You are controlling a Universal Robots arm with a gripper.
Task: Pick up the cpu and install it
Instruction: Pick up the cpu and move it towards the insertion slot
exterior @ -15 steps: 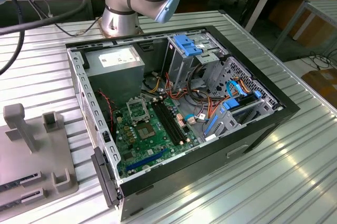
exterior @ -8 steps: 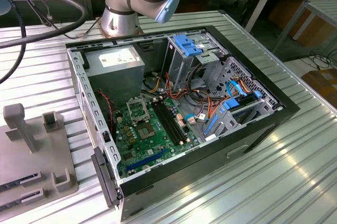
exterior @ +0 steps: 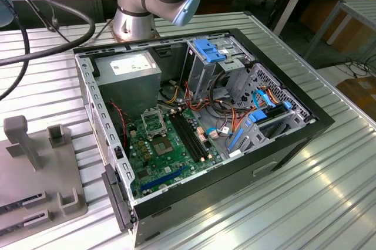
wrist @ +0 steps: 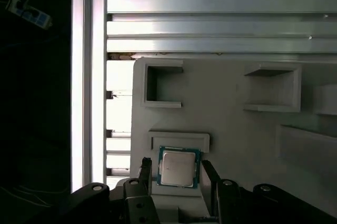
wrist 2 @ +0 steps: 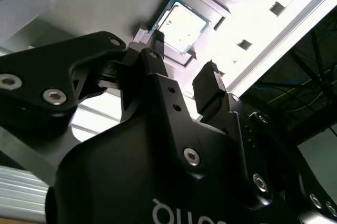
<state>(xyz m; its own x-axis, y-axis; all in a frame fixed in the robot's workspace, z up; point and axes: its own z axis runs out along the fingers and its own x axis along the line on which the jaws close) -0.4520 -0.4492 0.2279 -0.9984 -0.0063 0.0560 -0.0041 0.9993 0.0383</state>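
- The tabletop point(exterior: 305, 203) of ribbed metal carries the open computer case point(exterior: 200, 127). Its green board lies face up, and the square socket frame point(exterior: 154, 122) has no chip in it.
- A grey holder plate point(wrist: 226, 129) with walled pockets lies flat on the same ribbed surface, outside the case.
- The end effector point(wrist 2: 182, 56) hangs over that plate, released, with one finger to each side of a shallow pocket and nothing in its grip.
- The cpu point(wrist: 179, 167) lies flat in that pocket, directly ahead of the end effector and centred in the gap between the fingers.
  - Being square, it has no long axis, and two opposite edges run parallel to the fingers.
  - I judge them just clear of its edges.
  - Its face is pale silver, framed by a thin blue-green rim.
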